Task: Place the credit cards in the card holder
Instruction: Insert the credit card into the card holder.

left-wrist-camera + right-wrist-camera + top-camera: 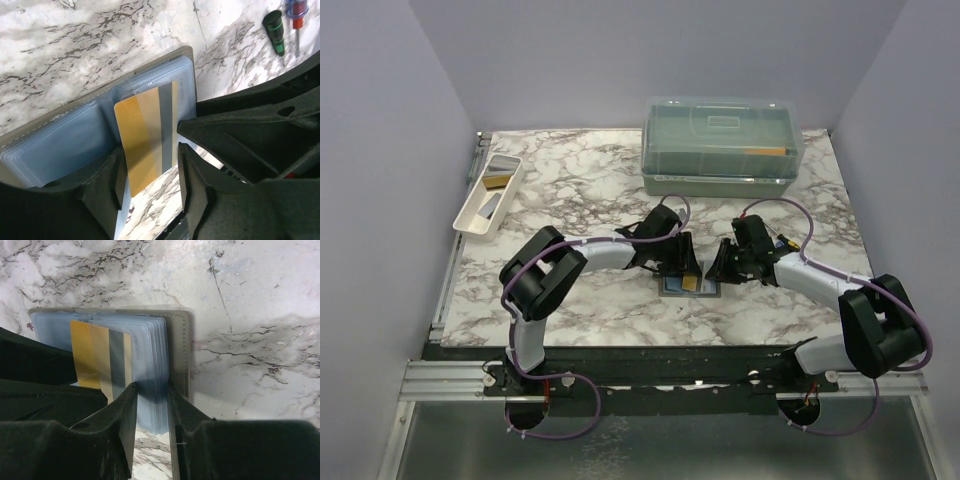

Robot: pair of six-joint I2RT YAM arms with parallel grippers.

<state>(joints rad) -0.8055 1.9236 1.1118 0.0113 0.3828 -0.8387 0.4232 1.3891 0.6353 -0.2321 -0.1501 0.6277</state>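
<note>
My left tool [150,160] is opening around the gold card [142,120], whose far end lies on the open holder [55,145] on the desk [100,40]. My right tool [152,390] pinches the holder's sleeves. Pushed askew, the card could miss its slot, buckle a sleeve, or drag the holder free.

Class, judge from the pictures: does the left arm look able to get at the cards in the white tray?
Likely not yet: the left gripper is letting go of the gold card at the card holder. Nothing stands between it and the white tray, so once free, probably yes.
</note>
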